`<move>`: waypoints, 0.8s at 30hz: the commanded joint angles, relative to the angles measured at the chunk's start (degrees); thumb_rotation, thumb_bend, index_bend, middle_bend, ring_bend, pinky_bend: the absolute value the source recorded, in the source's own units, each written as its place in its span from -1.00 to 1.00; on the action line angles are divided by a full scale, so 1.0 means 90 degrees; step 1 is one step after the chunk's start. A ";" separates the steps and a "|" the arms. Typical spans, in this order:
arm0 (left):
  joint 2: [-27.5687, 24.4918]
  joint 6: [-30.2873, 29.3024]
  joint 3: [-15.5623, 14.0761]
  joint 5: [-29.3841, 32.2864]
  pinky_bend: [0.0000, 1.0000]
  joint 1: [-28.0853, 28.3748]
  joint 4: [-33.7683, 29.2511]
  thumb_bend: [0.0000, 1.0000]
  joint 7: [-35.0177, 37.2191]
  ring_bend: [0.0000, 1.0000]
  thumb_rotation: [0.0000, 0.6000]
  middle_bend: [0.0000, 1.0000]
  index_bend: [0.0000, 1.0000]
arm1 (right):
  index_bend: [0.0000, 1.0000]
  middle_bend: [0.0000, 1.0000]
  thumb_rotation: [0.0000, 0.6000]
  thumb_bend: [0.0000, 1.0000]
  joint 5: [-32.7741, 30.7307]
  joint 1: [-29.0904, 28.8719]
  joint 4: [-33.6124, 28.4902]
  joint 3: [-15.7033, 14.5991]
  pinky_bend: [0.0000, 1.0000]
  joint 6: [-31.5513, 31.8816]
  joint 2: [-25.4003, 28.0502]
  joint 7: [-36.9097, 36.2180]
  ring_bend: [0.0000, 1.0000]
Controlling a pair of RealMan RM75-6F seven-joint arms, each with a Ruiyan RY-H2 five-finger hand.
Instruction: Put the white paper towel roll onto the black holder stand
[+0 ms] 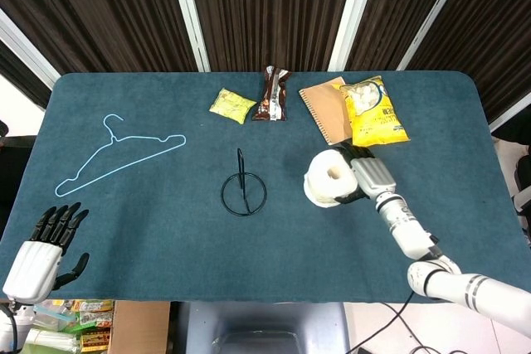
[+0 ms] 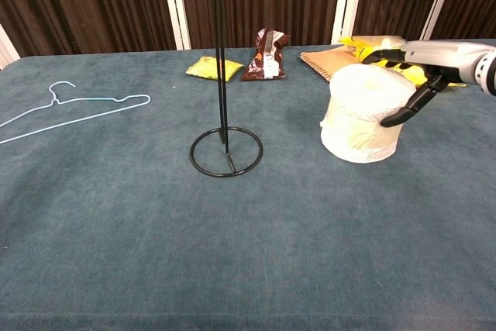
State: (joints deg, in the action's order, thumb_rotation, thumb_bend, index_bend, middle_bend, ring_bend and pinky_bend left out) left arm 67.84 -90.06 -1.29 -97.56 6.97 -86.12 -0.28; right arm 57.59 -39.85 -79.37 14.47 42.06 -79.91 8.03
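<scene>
The white paper towel roll (image 1: 330,177) stands upright on its end, right of the table's middle and nearer the far edge than the near one, its hollow core facing up. The right hand (image 1: 365,178) is pressed against the roll's right flank; in the chest view a dark thumb (image 2: 404,106) lies on the front of the roll and fingers reach round its far top edge, so the hand appears to be closing on it, though whether the grip is firm cannot be told. The black wire holder stand (image 1: 243,191), a ring base with a tall thin upright post (image 2: 220,60), stands well apart to the roll's left, near the table's centre. The left hand (image 1: 43,251) hovers at the near left corner, fingers spread, holding nothing.

Risks, as judged from here: a one-sided grip may let the soft roll slip or tilt on lifting; the core must meet the post's narrow tip squarely, and a sideways nudge could topple the light stand.

The table (image 1: 149,238) is covered in dark teal cloth. A pale blue wire hanger (image 1: 116,153) lies toward the left edge; along the far edge lie a small yellow packet (image 1: 231,105), a brown snack wrapper (image 1: 273,94), a tan spiral notebook (image 1: 326,109) and a yellow chip bag (image 1: 375,111). Dark brown curtains with white uprights (image 1: 187,12) close the room behind.
</scene>
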 commanded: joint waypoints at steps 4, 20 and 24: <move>-0.0010 0.0002 0.0001 0.0006 -0.86 0.0002 -0.0006 -0.17 0.0018 -1.00 1.00 -1.00 -1.00 | -0.27 -0.59 1.00 -0.70 -0.0346 -0.0141 0.0089 -0.0031 -0.89 0.0050 -0.0189 0.0110 -0.78; -0.0025 -0.0057 -0.0028 -0.0057 -0.86 -0.0016 0.0018 -0.17 0.0069 -1.00 1.00 -1.00 -1.00 | 0.54 0.17 1.00 -0.39 0.0144 0.0177 -0.0397 0.0085 -0.03 0.1007 -0.0011 -0.0550 0.04; -0.0024 -0.0055 -0.0036 -0.0070 -0.86 -0.0015 0.0015 -0.17 0.0060 -1.00 1.00 -1.00 -1.00 | 0.56 0.19 1.00 -0.38 0.0568 0.0382 -0.0920 0.0194 -0.01 0.1299 0.0378 -0.1060 0.06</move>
State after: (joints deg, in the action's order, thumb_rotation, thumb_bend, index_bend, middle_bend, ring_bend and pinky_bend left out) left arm 67.62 -90.56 -1.61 -98.18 6.82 -85.99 0.27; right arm 60.66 -37.68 -85.23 15.48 52.09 -78.48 0.59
